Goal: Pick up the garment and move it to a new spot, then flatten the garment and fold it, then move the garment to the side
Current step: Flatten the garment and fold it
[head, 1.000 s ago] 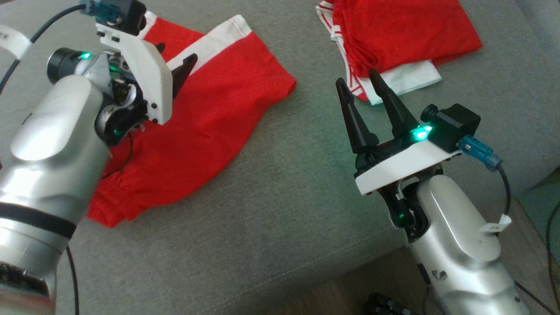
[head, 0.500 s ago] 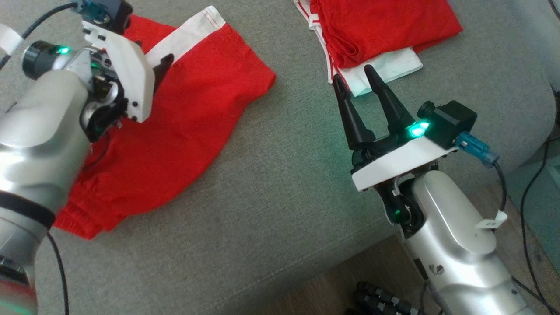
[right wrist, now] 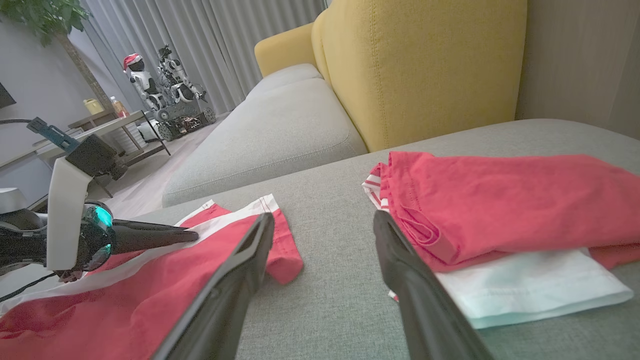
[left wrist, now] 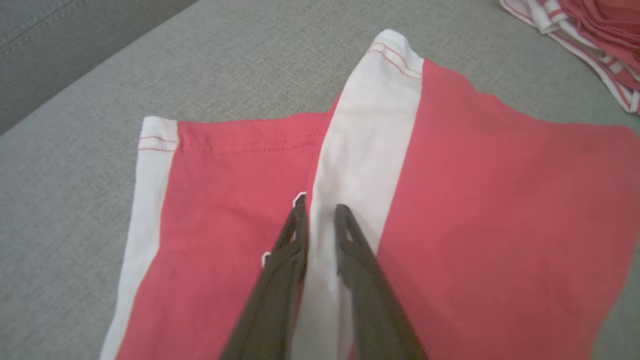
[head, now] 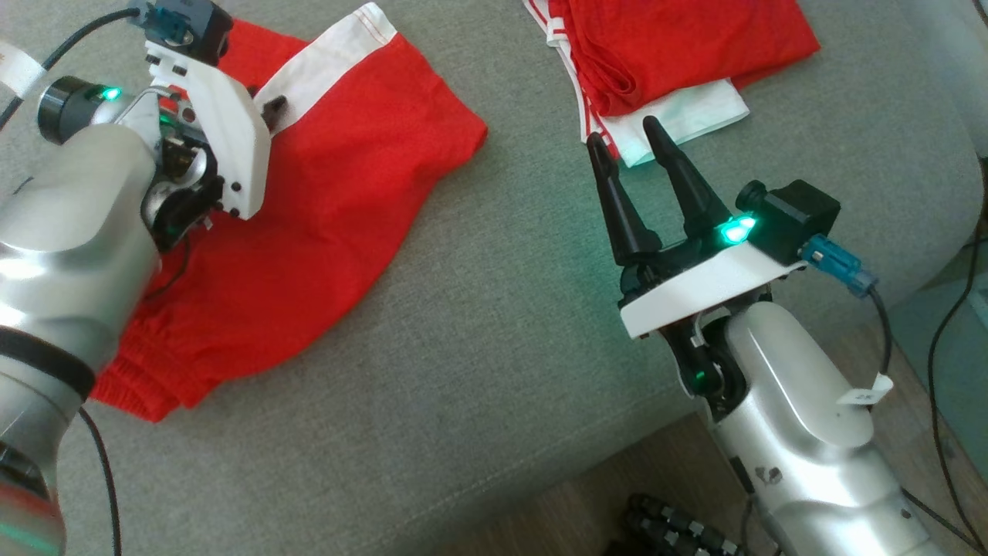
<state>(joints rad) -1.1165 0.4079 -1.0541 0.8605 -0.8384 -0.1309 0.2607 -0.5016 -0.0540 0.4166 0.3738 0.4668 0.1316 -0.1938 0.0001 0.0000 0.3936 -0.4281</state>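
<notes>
The garment (head: 347, 193) is a pair of red shorts with white side stripes, lying spread on the grey sofa cushion (head: 502, 309) at the left. My left gripper (head: 272, 108) is down on it near its far end. In the left wrist view its fingers (left wrist: 321, 212) stand close together, pinching a raised ridge of the white stripe (left wrist: 365, 140). My right gripper (head: 624, 131) hovers open above bare cushion to the right of the garment, holding nothing. The right wrist view shows its fingers (right wrist: 322, 225) wide apart, with the garment (right wrist: 125, 310) at the lower left.
A pile of folded red and white clothes (head: 679, 54) lies at the far right of the cushion, just beyond my right fingertips. The cushion's front edge drops to a wooden floor (head: 617, 479) with cables. A yellow sofa backrest stands behind.
The left gripper's fingers have closed from wide apart onto the white stripe. The head camera shifted, so the whole picture slid. The right gripper stays open.
</notes>
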